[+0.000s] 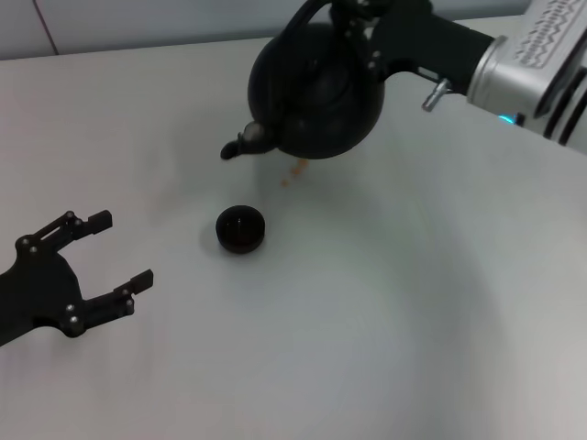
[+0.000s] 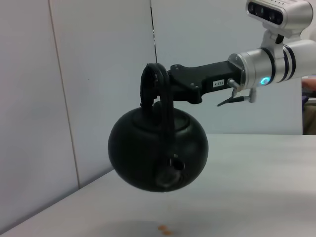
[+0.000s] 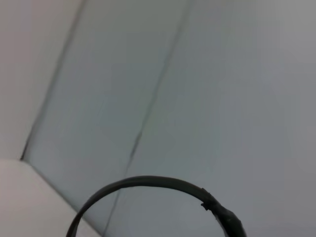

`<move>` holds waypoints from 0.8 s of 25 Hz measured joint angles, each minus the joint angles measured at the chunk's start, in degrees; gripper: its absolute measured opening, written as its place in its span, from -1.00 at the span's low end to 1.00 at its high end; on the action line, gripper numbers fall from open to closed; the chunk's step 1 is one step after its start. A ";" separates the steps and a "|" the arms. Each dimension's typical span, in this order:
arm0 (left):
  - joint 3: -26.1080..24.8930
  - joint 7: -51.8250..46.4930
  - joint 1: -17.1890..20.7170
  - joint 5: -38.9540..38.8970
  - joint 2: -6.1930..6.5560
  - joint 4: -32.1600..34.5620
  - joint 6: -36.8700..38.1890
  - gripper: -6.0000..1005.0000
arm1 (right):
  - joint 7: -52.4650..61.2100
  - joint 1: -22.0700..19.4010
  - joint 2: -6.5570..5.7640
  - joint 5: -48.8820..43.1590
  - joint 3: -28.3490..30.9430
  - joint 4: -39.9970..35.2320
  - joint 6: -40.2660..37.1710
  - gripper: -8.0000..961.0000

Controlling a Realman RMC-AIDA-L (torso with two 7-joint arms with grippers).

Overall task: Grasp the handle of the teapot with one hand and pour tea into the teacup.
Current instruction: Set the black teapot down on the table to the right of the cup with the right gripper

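Large round matte black teapot [image 1: 316, 92] hangs in the air over the far edge of the white surface [image 1: 385, 312], carried by the right hand [image 1: 353, 11], which pinches the tall black arched bail handle [image 2: 157, 91] at its top. The spout [image 1: 240, 142] is tilted down toward the robot's left. Small round black handleless teacup [image 1: 240, 229] sits on the surface nearer the middle, below and nearer the robot than the spout, not under it yet. 2 small brownish spots [image 1: 292, 172] lie on the surface beneath the pot.

Left hand [image 1: 115, 261] hovers by the left edge, fingers spread, holding nothing.

Handling, as a judgement: pot looks heavy and rigid and may swing on the bail, so grip the arch top. Cup is light and easily knocked.
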 joint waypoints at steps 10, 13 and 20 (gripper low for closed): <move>0.00 0.00 -0.26 0.00 0.00 0.00 0.08 0.73 | 8.83 -1.47 -0.28 0.60 0.80 2.21 0.35 -0.84; 0.00 0.00 -0.26 0.01 0.00 0.00 0.29 0.73 | 11.07 -1.47 -0.37 0.62 0.80 2.66 0.48 -0.84; 0.00 0.00 -0.23 0.01 0.00 -0.08 0.42 0.73 | 15.50 -1.34 -0.46 0.19 0.20 3.69 4.38 -0.84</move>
